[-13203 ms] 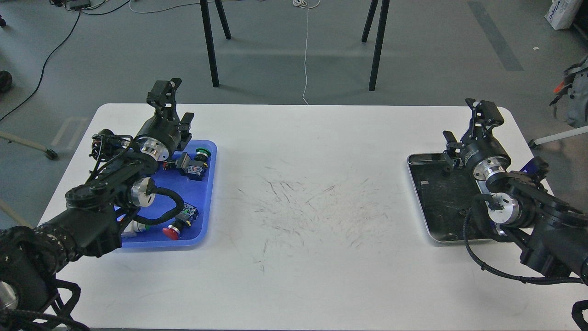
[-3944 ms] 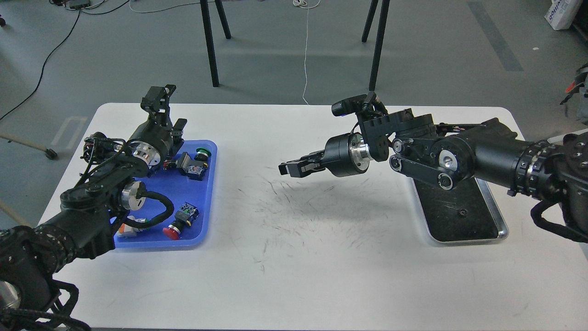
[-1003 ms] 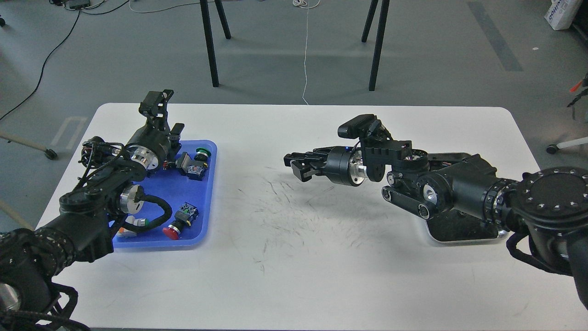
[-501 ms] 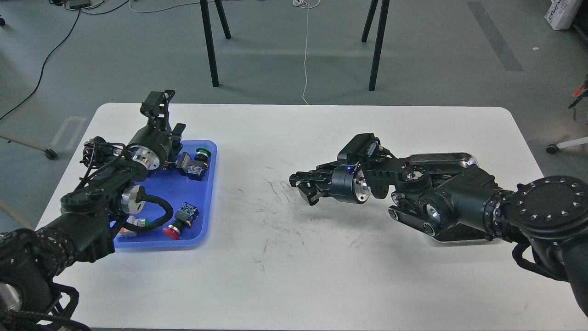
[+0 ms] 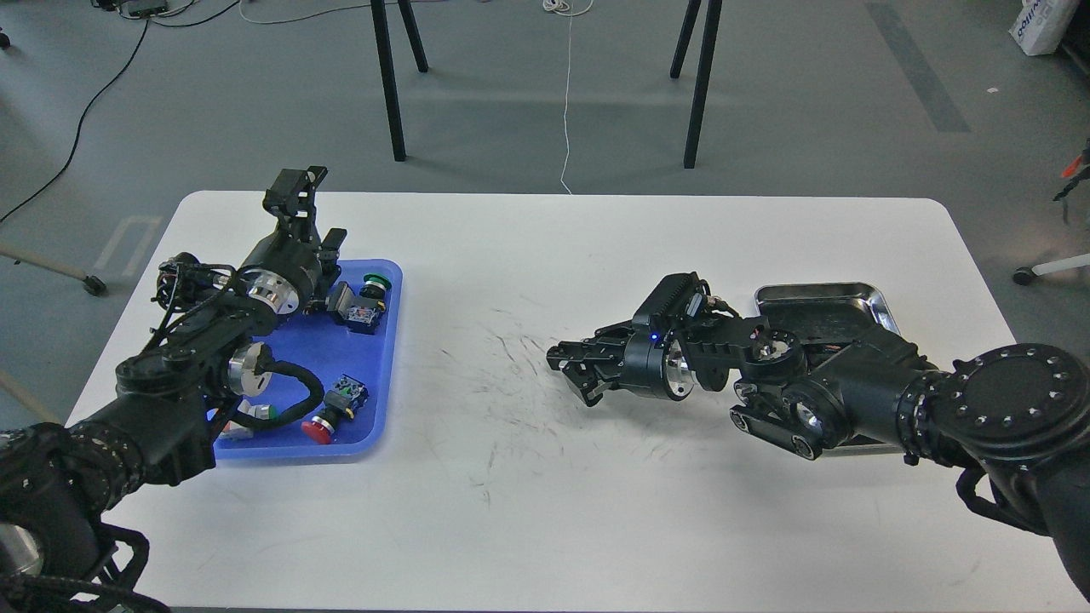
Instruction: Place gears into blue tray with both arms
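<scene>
Two black arms were in my view, one over each side of the white table (image 5: 545, 528). My right gripper (image 5: 576, 369) reached toward the middle of the table, low above its scratched centre, pointing left. Its fingers (image 5: 569, 350) were drawn nearly shut, with nothing that I could see between them. That arm crossed over the steel tray (image 5: 860, 297) at the right, hiding most of its dark bottom, so I could not pick out any gears there.

My left gripper (image 5: 317, 217) sat at the far left corner of the blue tray (image 5: 387, 358), pointing away from me. It showed small and dark, and I could not tell whether its fingers were parted or closed, nor whether it held anything.

Inside the blue tray lay a green-capped switch (image 5: 372, 285) near the far right corner, a red-capped switch (image 5: 323, 425) near the front rim, and a white-bodied switch (image 5: 255, 415) partly hidden under my left arm. I could not make out any gears in that tray either; if any were there, they were too small or hidden behind the arm. The blue tray and the steel tray stood well apart, at opposite ends of the table.
</scene>
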### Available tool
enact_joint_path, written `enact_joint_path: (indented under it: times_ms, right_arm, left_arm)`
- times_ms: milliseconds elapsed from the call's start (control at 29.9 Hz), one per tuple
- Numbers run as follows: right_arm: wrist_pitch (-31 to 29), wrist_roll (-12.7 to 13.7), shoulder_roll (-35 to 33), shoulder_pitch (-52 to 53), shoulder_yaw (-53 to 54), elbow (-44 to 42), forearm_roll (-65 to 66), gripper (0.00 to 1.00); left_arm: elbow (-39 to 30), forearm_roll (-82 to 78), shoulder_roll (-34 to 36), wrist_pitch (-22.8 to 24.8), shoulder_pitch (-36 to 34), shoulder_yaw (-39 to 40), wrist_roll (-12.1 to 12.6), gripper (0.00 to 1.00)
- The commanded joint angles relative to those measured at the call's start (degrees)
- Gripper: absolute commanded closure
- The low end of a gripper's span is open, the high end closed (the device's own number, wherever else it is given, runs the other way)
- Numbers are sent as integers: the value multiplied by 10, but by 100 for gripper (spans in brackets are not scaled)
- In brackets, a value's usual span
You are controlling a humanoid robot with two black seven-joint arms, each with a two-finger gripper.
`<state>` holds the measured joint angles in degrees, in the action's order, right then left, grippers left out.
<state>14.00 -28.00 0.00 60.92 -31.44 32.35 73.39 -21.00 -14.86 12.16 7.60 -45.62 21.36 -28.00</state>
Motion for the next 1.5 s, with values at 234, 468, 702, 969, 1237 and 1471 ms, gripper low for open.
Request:
enact_joint_path:
  times_ms: [234, 468, 702, 969, 1237, 1471]
  right_arm:
    - [4, 0, 0, -1, -7, -4, 9, 88]
    - [5, 0, 0, -10, -6, -4, 8, 80]
    - [4, 0, 0, -12, -6, -4, 6, 70]
    - [5, 0, 0, -19, 10, -5, 1, 39]
    - [4, 0, 0, -24, 97, -34, -1, 13]
    - [-2, 0, 0, -19, 232, -82, -46, 11]
  left_arm:
    - [0, 0, 1, 0, 0, 0, 0, 0]
    - [0, 0, 1, 0, 0, 0, 0, 0]
    - [0, 0, 1, 0, -1, 0, 0, 0]
    - [-1, -1, 4, 0, 0, 0, 0, 0]
    - [-1, -1, 5, 0, 1, 0, 0, 0]
    - [-1, -1, 7, 1, -1, -1, 0, 0]
